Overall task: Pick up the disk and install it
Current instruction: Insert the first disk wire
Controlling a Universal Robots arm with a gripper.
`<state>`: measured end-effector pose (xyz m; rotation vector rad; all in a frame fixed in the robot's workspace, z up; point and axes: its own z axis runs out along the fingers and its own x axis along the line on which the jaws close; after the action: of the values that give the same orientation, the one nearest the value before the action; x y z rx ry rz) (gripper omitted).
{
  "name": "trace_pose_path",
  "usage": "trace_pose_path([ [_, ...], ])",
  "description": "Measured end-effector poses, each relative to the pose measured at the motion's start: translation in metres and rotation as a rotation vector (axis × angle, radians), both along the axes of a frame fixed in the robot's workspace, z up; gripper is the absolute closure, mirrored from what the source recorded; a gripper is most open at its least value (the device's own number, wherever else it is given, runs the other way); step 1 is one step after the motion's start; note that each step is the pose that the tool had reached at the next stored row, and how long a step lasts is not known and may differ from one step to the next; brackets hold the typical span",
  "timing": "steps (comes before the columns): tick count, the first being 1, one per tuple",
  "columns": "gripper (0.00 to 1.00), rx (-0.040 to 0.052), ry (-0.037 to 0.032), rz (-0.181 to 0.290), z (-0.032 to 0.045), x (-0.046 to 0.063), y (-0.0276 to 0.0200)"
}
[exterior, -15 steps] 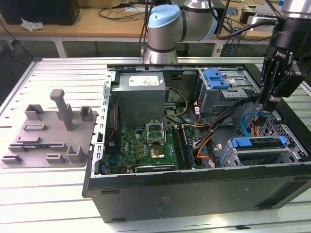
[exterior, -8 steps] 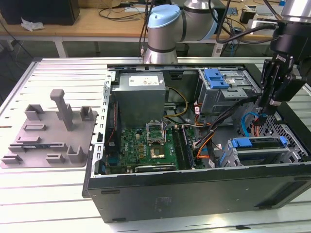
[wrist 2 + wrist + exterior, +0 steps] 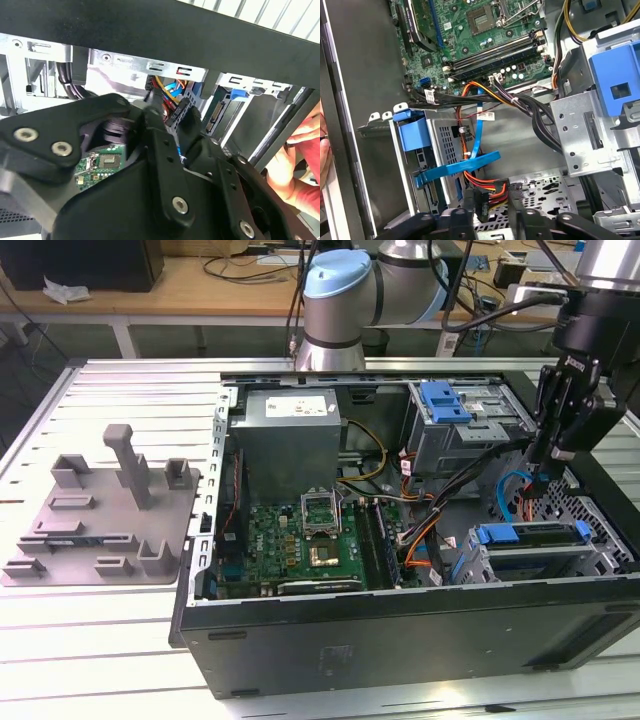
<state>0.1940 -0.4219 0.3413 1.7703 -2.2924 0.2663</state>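
Note:
The disk (image 3: 530, 536) lies in the lower drive cage at the open computer case's near right corner, its blue carrier frame (image 3: 414, 134) facing up. My gripper (image 3: 538, 462) hangs just above and behind that cage. In the first wrist view my gripper (image 3: 490, 202) is shut on a black cable connector (image 3: 482, 199) with orange, yellow and red wires, close beside the cage. The same connector (image 3: 177, 112) shows at the fingertips in the second wrist view, near the disk's socket end (image 3: 218, 113). A flat blue cable (image 3: 462, 167) loops up behind the cage.
A blue bracket (image 3: 445, 400) tops the upper drive cage. Motherboard (image 3: 310, 540) and power supply (image 3: 290, 435) fill the case's left half. Cable bundles (image 3: 520, 102) run across the middle. A grey fixture plate (image 3: 100, 520) lies left of the case. A person's hand (image 3: 300, 160) rests at the case wall.

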Motion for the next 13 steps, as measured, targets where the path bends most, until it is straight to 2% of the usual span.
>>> trace_pose_path([
  [4, 0.83, -0.0001, 0.0, 0.0, -0.0012, 0.0, 0.0],
  [13, 0.83, -0.0001, 0.0, 0.0, -0.0016, 0.0, 0.0],
])
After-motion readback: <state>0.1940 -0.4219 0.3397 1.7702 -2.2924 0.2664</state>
